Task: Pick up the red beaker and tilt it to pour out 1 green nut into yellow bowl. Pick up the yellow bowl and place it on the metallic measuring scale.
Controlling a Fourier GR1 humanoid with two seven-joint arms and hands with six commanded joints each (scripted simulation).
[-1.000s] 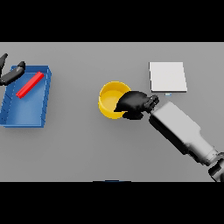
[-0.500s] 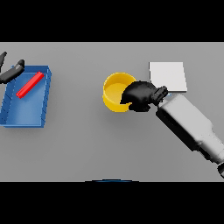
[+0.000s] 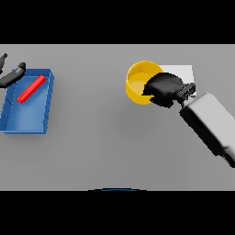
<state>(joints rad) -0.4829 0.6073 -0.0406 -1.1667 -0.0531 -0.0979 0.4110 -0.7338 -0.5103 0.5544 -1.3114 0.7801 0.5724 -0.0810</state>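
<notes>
Fingers (image 3: 153, 89) of the right hand (image 3: 164, 88) clench the yellow bowl (image 3: 137, 82) by its rim, beside the metallic measuring scale (image 3: 183, 73). Best keep the bowl level and centre it over the scale before lowering. Left hand (image 3: 11, 75) idles, relaxed, by the blue tray (image 3: 27, 124).

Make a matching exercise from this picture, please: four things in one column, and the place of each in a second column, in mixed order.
Things:
1. red beaker
2. yellow bowl
3. left robot hand
4. measuring scale

Places:
A. partly hidden behind the bowl and the right robot hand
B. lying in the blue tray
C. at the picture's left edge
D. held at its rim by the right robot hand

Pairs: 1-B, 2-D, 3-C, 4-A
</notes>
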